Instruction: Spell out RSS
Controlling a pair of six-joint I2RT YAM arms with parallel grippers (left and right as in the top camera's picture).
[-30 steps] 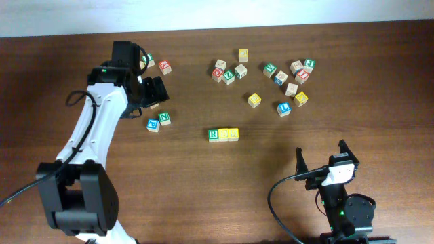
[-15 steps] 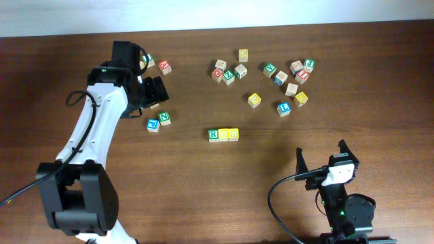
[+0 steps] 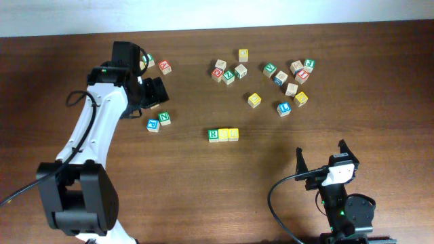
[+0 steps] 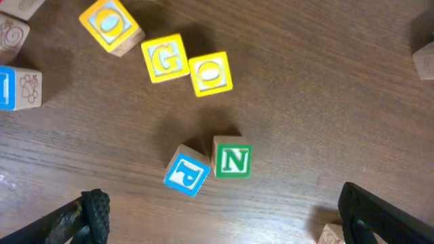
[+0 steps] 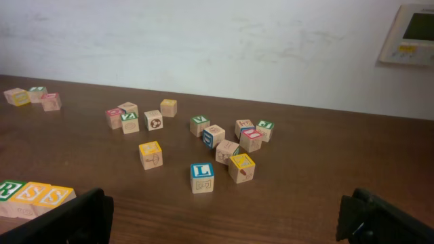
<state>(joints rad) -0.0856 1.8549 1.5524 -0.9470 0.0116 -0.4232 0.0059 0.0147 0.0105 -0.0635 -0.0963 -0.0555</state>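
Observation:
The green-faced R cube (image 3: 213,135) and two yellow-faced S cubes (image 3: 224,134) (image 3: 233,134) stand side by side in a row at the table's middle, reading RSS. The right wrist view catches the row at its lower left: R (image 5: 9,190), S (image 5: 30,194), S (image 5: 54,197). My left gripper (image 3: 154,95) (image 4: 222,200) hovers open at the back left, far from the row, with nothing between its fingers. Near the front right edge my right gripper (image 3: 321,156) (image 5: 227,213) also stands open and empty.
A green N cube (image 3: 164,118) (image 4: 232,157) and a blue cube (image 3: 152,125) (image 4: 186,174) lie just ahead of the left gripper. A red cube (image 3: 165,66) sits behind it. Several loose cubes are scattered at the back right, among them a blue L cube (image 5: 202,176).

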